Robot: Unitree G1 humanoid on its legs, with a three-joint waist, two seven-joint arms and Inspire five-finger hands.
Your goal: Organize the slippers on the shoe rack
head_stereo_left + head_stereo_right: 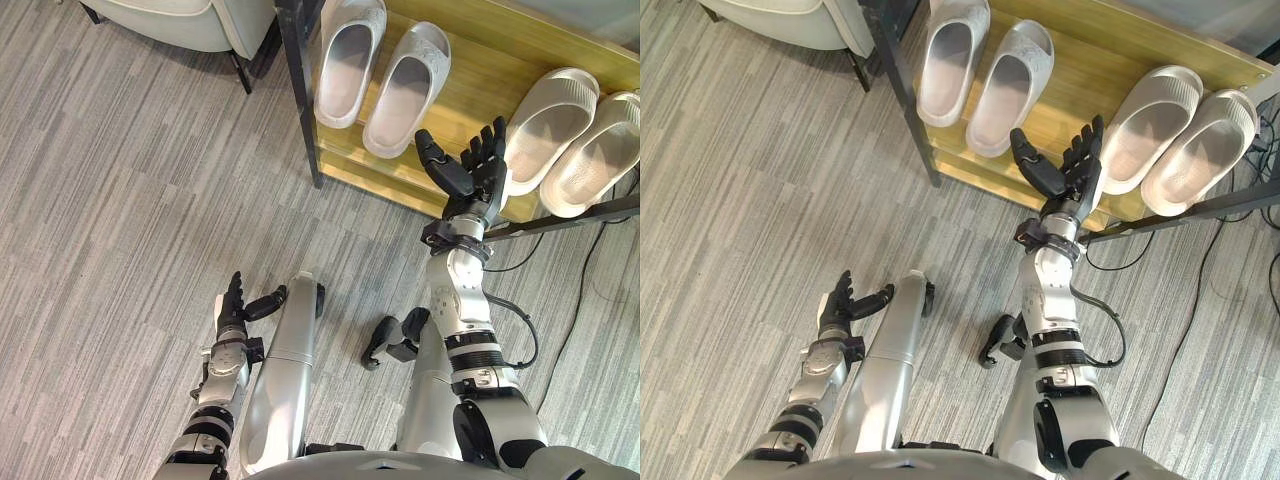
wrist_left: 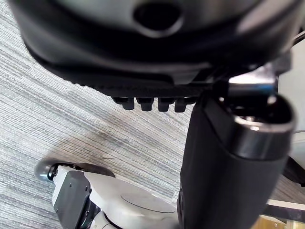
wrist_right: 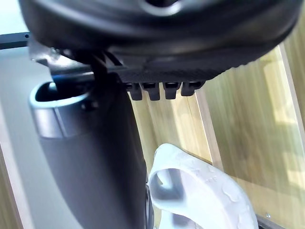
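Two pairs of pale slippers lie on the wooden shoe rack [image 1: 470,70]. The grey-white pair [image 1: 380,75] is at the rack's left. The cream pair [image 1: 575,135] is at its right. My right hand [image 1: 470,170] is raised at the rack's front edge between the two pairs, fingers straight, holding nothing. In the right wrist view a white slipper [image 3: 200,195] shows past the thumb on the wooden shelf. My left hand [image 1: 238,305] hangs low over the floor at lower left, fingers relaxed and holding nothing.
A light armchair [image 1: 190,20] with dark legs stands at the top left next to the rack's dark post [image 1: 300,95]. A dark bar [image 1: 570,218] juts out at the rack's front right. Grey striped carpet [image 1: 120,200] covers the floor.
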